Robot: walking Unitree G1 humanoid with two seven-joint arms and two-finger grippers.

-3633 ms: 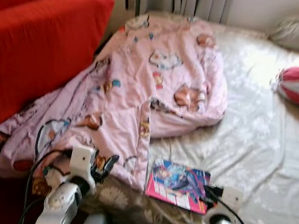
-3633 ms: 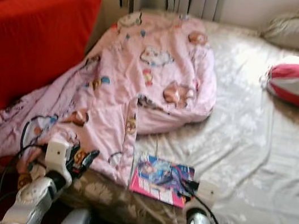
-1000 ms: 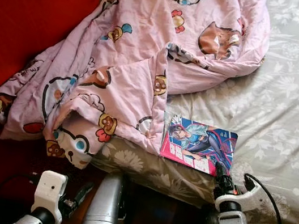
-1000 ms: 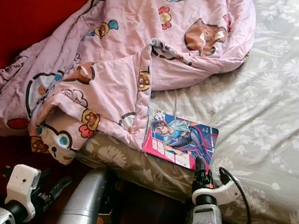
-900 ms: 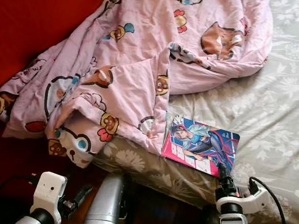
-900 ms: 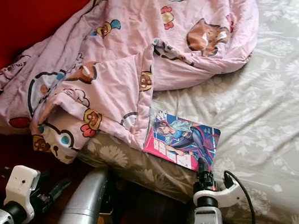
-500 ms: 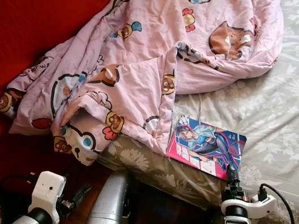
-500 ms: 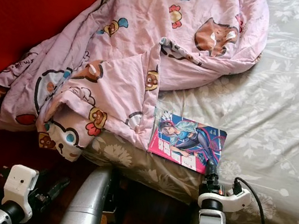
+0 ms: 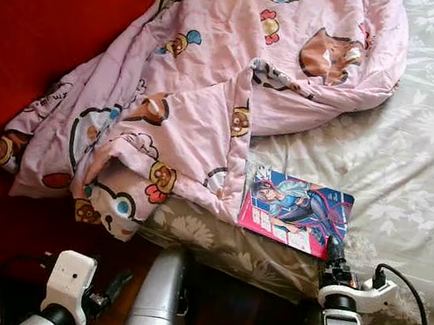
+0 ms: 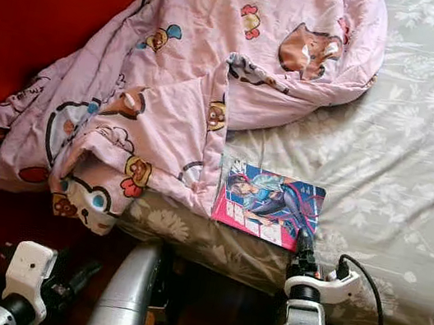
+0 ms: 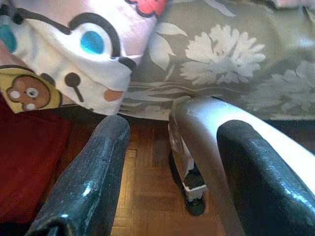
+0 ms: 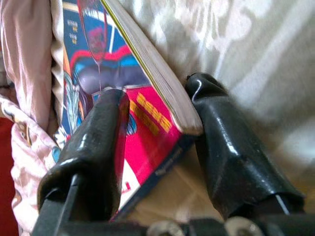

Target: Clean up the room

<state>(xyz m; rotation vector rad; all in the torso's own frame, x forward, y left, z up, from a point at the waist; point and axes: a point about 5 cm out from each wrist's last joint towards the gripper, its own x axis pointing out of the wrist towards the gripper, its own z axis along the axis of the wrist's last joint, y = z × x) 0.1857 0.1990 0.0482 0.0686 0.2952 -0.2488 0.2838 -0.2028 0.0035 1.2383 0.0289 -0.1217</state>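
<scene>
The right gripper (image 12: 157, 123) has crept up to the magazine (image 9: 295, 212), its jaws now spread around the near corner. The magazine lies on the bed (image 9: 417, 163) just beside the pink blanket (image 9: 213, 87). The left gripper (image 11: 162, 167) hangs low over the floor, jaws released.

Two silver arms end in white wrist blocks. The right claw (image 9: 334, 250) has glossy black fingers (image 12: 98, 147) and a looping black cable; the left claw (image 9: 115, 284) is black too, cabled alike.
</scene>
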